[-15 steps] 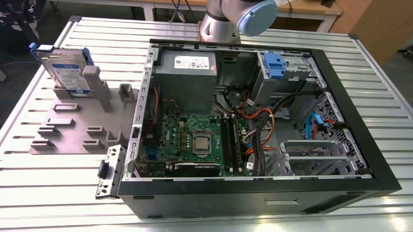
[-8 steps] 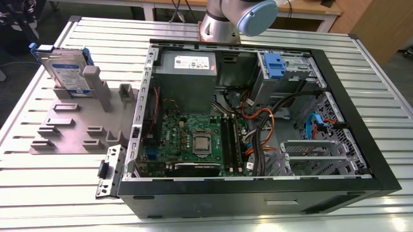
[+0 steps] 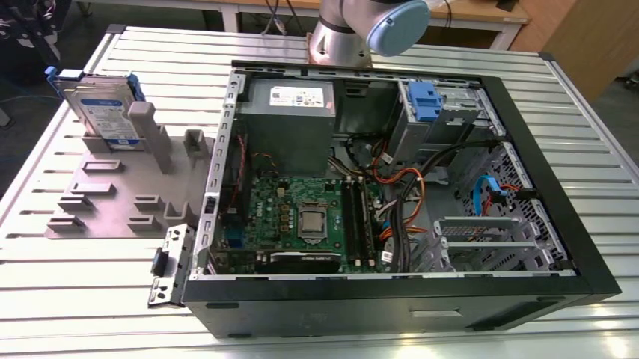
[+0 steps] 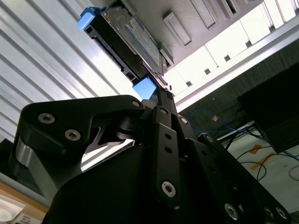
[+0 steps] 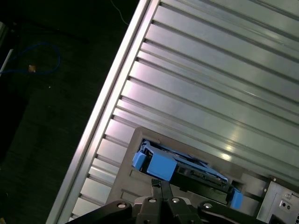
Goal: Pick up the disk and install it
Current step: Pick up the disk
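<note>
Holds nothing in pincer (image 5: 157,183), fingers pressed together, apart from disk (image 3: 100,108) standing in grey rack (image 3: 120,196) beside computer case (image 3: 399,298); blue bracket (image 3: 424,101) inside case.

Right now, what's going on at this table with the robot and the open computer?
The robot arm has not picked up the disk yet: it stands upright in the grey fixture beside the open computer case. In both wrist views the shut gripper points toward the disk without holding it.
</note>
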`<state>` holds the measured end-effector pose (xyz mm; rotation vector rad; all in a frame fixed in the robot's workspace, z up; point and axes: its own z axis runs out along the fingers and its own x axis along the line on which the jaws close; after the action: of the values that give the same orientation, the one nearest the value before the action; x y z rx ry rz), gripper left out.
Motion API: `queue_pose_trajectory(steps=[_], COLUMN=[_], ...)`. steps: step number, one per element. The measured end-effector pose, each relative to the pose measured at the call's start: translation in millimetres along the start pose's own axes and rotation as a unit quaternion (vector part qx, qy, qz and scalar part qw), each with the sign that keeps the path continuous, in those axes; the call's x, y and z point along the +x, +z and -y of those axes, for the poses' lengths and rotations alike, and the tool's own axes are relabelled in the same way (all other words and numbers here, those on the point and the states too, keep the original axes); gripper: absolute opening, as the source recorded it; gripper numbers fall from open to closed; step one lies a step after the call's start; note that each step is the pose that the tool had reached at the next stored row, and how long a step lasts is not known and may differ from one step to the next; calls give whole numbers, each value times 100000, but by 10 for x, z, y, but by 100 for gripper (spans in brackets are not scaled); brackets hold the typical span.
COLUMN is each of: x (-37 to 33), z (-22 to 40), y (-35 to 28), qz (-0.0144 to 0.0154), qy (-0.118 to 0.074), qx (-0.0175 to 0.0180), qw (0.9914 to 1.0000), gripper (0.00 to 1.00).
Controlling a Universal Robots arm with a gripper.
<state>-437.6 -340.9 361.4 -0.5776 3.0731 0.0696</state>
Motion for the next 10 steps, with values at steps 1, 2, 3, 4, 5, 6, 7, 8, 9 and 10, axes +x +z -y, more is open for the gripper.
queue_pose_trajectory(steps=[1, 2, 3, 4, 5, 6, 7, 8, 9, 10], x=[0, 0, 0, 0, 0, 0, 0, 0, 0, 0], z=[0, 0, 0, 0, 0, 0, 0, 0, 0, 0], y=[0, 0, 0, 0, 0, 0, 0, 0, 0, 0], qz=[-2, -8, -5, -8, -14, -14, -18, -22, -25, -27], qy=[-28, -74, -136, -196, -255, -326, -402, -468, -533, -588], qx=[1, -1, -3, -4, -4, -7, -7, -9, -10, -12], qw=[100000, 100000, 100000, 100000, 100000, 99999, 99999, 99999, 99999, 99998], gripper=[11, 11, 11, 11, 11, 11, 11, 11, 11, 11])
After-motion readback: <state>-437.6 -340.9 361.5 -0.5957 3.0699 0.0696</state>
